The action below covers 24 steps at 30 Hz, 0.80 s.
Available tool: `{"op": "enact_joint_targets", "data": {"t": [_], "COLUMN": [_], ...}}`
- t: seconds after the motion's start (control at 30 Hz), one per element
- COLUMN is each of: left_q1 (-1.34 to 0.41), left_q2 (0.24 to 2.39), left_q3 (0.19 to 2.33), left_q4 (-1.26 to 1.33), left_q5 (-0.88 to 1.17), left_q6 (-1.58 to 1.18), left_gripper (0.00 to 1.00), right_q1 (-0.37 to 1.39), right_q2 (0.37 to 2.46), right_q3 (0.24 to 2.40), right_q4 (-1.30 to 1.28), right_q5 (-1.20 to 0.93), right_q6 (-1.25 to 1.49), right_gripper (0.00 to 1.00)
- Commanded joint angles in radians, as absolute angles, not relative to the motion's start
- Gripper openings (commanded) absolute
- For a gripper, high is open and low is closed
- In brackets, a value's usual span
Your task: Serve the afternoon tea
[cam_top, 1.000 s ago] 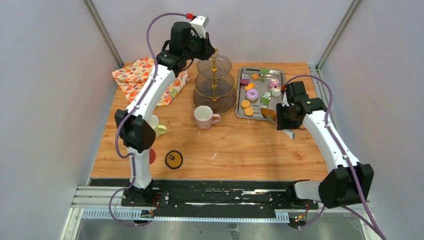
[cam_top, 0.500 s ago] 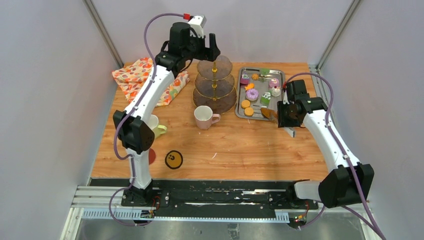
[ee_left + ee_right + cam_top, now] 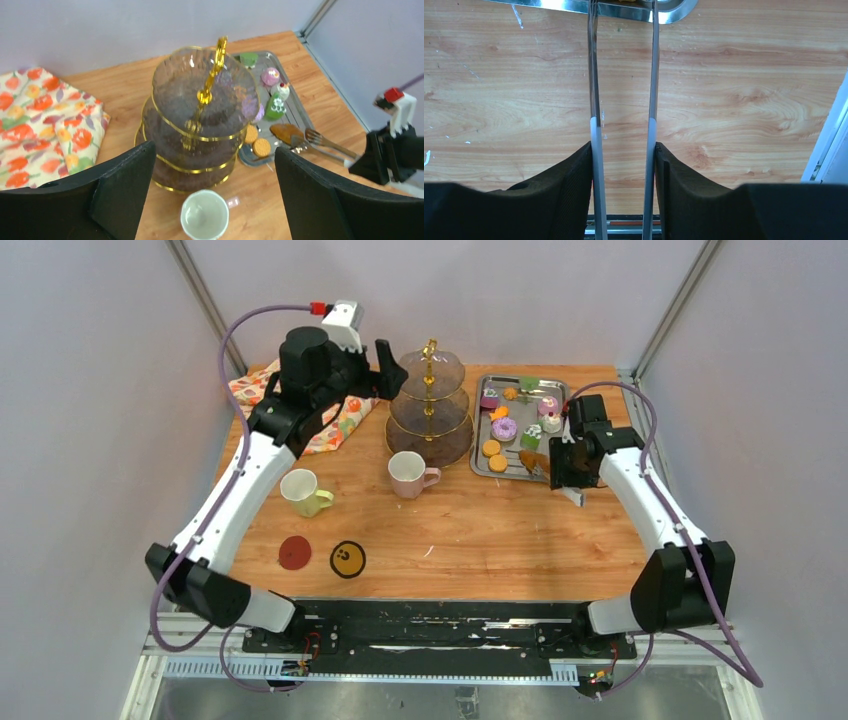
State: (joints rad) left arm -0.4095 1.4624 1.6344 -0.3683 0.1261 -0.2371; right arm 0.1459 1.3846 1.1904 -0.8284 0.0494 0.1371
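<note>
The right gripper (image 3: 624,150) is clamped on the tongs (image 3: 594,75), so their tips reach the tray (image 3: 510,472). The left gripper (image 3: 214,152) hangs spread wide and empty, left of the stand (image 3: 429,400), leaving it free for loading. The pastries (image 3: 504,427) lie on the tray, right of the stand.

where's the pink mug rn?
Top view, centre: the pink mug stands just in front of the three-tier stand, left of the steel tray, handle pointing right.
</note>
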Motion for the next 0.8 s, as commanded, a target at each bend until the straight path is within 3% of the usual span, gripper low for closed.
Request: {"op": "enact_joint_targets", "data": {"t": [0.0,0.23,0.4,0.77], "left_q1": [-0.415,-0.415,-0.415,-0.415], "left_q2": [1.349,1.186,1.104,1.025], "left_q3": [1.493,1.351,1.264,1.149], "left_q4": [-0.346,-0.434,-0.462,-0.438], "left_q5": [0.111,0.074,0.063,-0.035], "left_q6": [-0.268,-0.252,-0.250,-0.273], "left_gripper": [0.93,0.93,0.93,0.94], "right_q1": [0.130,0.129,0.129,0.129], "right_q2": [1.407,1.416,1.416,1.308], "right_q3": [1.217,1.211,1.221,1.190], "right_q4": [-0.793,-0.779,-0.779,-0.789], "right_q5": [0.007,0.010,0.003,0.026], "right_q6": [0.127,0.128,0.131,0.187], "right_gripper": [0.44,0.25,0.01,0.01]}}
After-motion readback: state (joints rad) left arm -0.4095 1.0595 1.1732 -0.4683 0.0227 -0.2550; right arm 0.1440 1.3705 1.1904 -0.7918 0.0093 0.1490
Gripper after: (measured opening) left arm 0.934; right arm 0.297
